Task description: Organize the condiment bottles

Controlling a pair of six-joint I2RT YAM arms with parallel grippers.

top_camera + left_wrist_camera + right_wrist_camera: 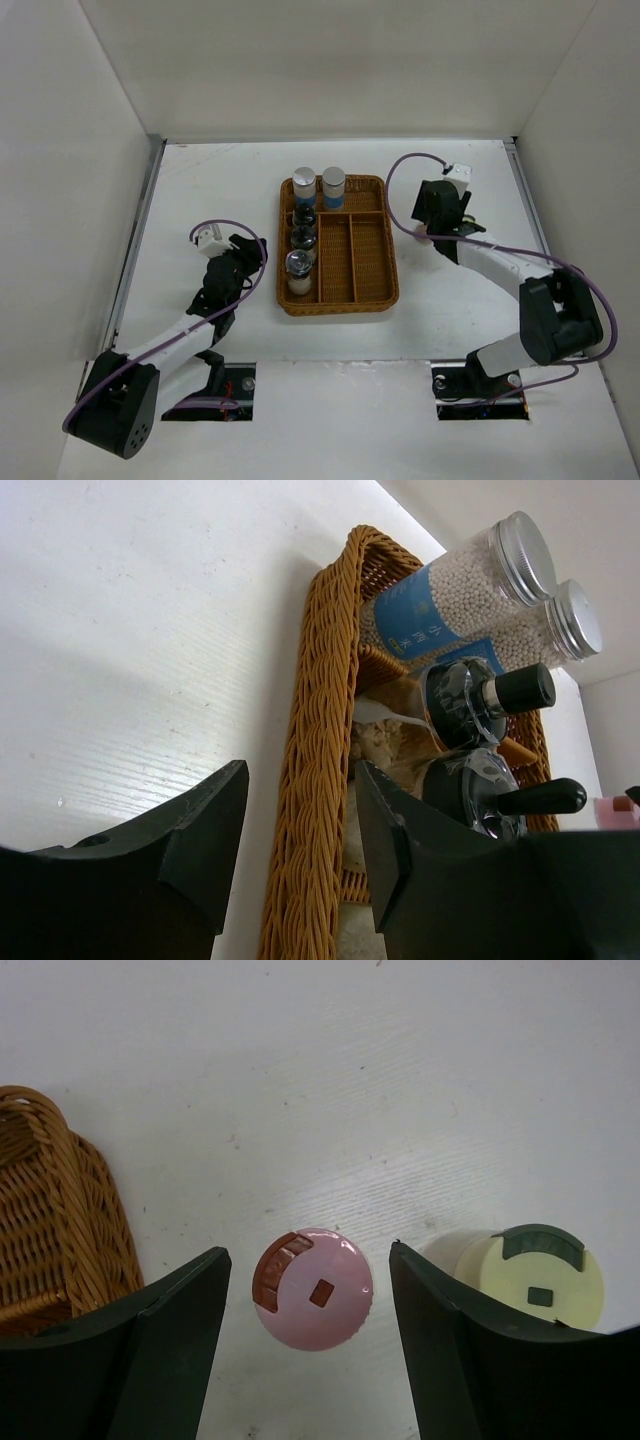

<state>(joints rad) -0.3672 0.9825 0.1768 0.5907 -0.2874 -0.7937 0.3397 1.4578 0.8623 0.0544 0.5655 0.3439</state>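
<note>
1. Right gripper [310,1258]: fingers wide apart, straddling the pink-capped bottle [313,1288] with a gap on each side, no grip.
2. Left gripper [300,772]: fingers narrowly parted, holding nothing, just by the basket [368,262] left rim.
3. We count seven bottles. Two tall silver-capped bottles [304,181], blue labels, white beads, sit in the basket's back-left compartment. Three black-capped bottles [303,238] line its left column.
4. Pink-capped bottle and yellow-capped bottle [530,1278] stand upright on the table [200,190] right of the basket, near each other, not touching.
</note>
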